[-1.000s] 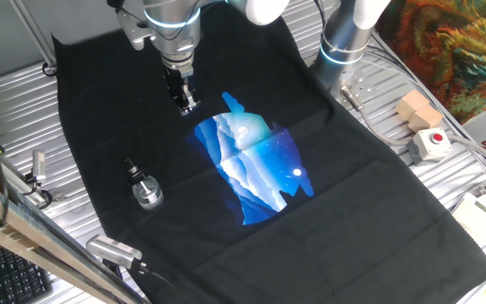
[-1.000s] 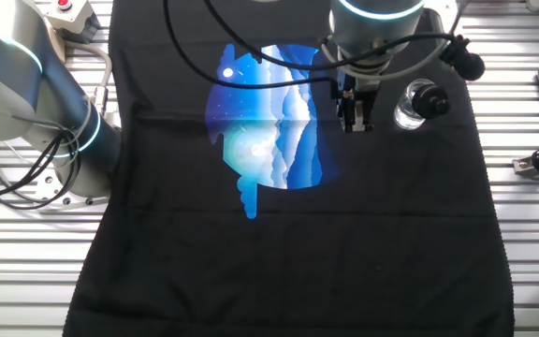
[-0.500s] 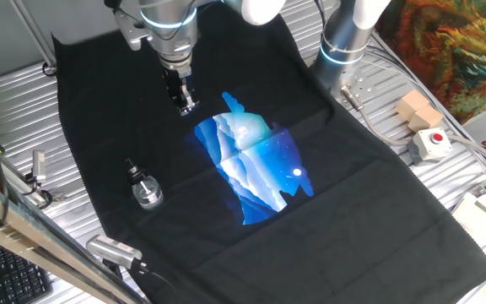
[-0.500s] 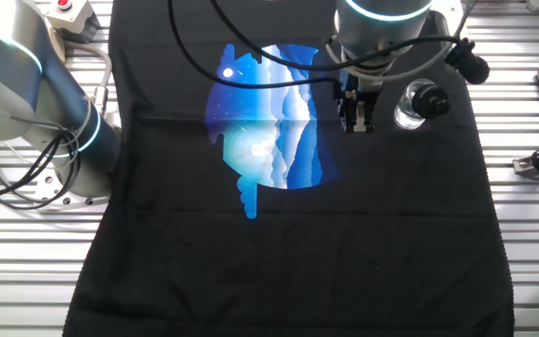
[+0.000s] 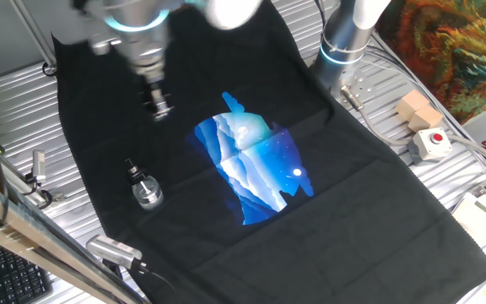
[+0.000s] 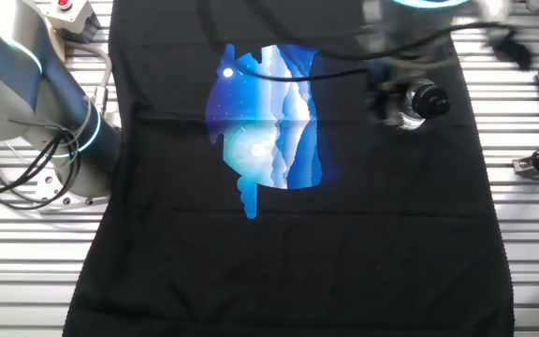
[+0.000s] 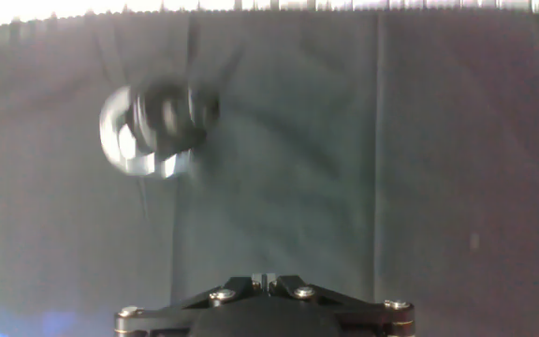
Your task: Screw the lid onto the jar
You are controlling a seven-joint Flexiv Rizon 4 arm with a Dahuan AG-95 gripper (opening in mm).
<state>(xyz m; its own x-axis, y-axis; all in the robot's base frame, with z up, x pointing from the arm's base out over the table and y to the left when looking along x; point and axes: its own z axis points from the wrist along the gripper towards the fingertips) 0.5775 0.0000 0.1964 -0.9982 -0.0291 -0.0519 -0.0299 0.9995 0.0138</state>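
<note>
The jar (image 5: 148,193), small clear shining glass, stands on the black cloth at the left, with the lid (image 5: 132,171), a tiny dark cap, on top of it. In the other fixed view the jar (image 6: 406,116) and lid (image 6: 428,98) sit at the upper right. My gripper (image 5: 160,107) hangs above the cloth, up and slightly right of them, motion-blurred, fingers together, holding nothing. In the other fixed view the blurred gripper (image 6: 380,101) is just left of the jar. The hand view shows the jar (image 7: 123,142) and lid (image 7: 170,116) blurred at upper left, ahead of the shut gripper (image 7: 263,278).
A blue picture (image 5: 252,160) is printed on the cloth's middle. A second arm's base (image 5: 343,42) stands at the back. A red-buttoned box (image 5: 430,143) and a wooden block (image 5: 418,109) sit at the right. A grey metal cylinder (image 5: 113,249) lies at the front left.
My arm has swung quickly toward the jar and lid, leftward in one fixed view and rightward in the other. The jar and lid have not moved.
</note>
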